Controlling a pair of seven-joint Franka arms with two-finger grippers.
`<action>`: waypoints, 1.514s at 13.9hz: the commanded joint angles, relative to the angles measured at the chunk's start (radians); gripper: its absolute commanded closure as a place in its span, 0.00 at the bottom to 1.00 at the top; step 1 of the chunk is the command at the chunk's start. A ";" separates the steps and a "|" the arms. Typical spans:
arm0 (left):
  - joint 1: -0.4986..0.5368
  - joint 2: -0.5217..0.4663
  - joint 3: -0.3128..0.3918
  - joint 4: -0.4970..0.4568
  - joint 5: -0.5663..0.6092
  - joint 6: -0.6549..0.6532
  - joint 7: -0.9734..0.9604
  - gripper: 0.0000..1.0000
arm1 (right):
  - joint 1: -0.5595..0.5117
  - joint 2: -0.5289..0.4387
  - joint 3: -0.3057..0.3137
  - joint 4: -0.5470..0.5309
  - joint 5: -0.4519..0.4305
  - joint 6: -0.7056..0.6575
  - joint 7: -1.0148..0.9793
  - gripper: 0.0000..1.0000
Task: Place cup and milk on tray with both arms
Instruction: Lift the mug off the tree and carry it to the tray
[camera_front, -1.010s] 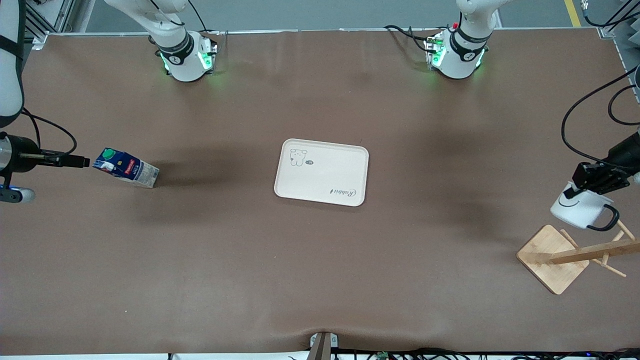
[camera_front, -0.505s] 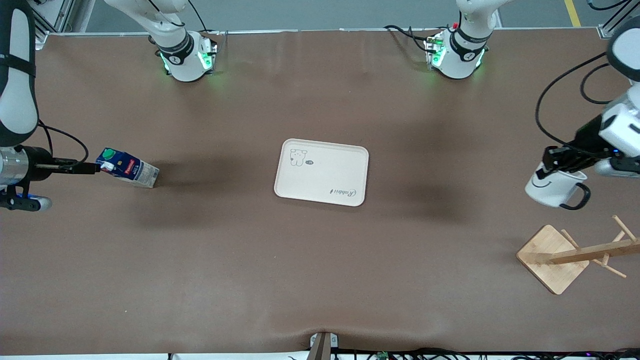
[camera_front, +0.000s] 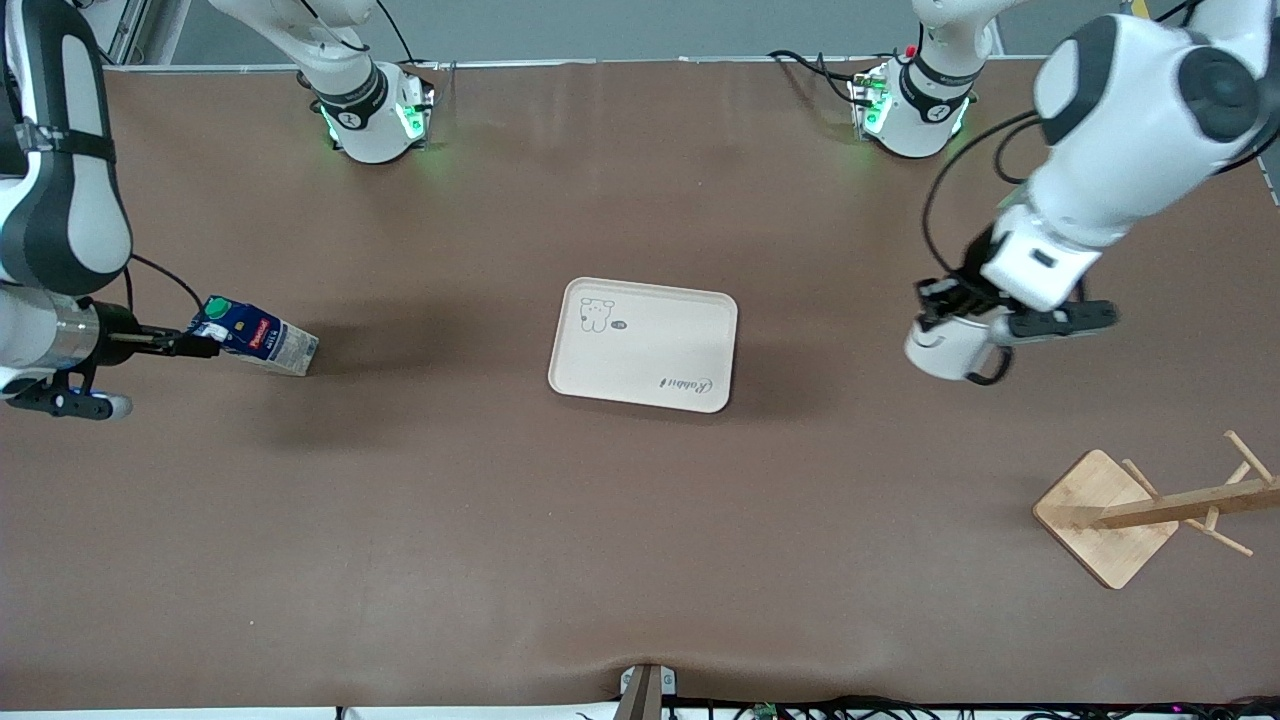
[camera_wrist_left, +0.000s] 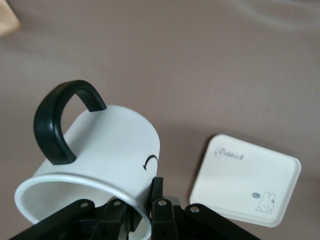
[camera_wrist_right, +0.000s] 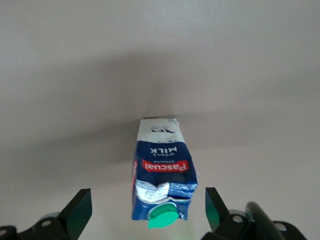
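Since the earlier frames, we are seeing the left gripper (camera_front: 950, 305) carrying the cup (camera_front: 945, 347) away from the wooden stand (camera_front: 1105, 515) toward the tray (camera_front: 643, 344), while the right gripper (camera_front: 190, 345) is closing in on the milk (camera_front: 255, 340). The left jaws are clamped on the cup's rim, the cup (camera_wrist_left: 95, 165) hanging over bare table toward the left arm's end of the tray. The right jaws are standing spread either side of the milk's (camera_wrist_right: 161, 175) capped top, not yet pinching it; the milk is standing on the table toward the right arm's end. We are judging the transport step under way. Next, we are expecting the cup to need lowering onto the tray (camera_wrist_left: 247, 180), and the milk a firm grasp.
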 joint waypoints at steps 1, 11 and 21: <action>-0.034 0.063 -0.064 0.012 0.033 -0.017 -0.038 1.00 | -0.017 -0.107 0.010 -0.139 -0.054 0.051 0.012 0.00; -0.465 0.502 -0.056 0.176 0.356 -0.029 -0.624 1.00 | -0.034 -0.199 0.013 -0.369 -0.042 0.231 0.066 0.00; -0.666 0.734 0.039 0.294 0.505 -0.028 -0.704 1.00 | -0.029 -0.203 0.019 -0.355 0.010 0.171 0.054 1.00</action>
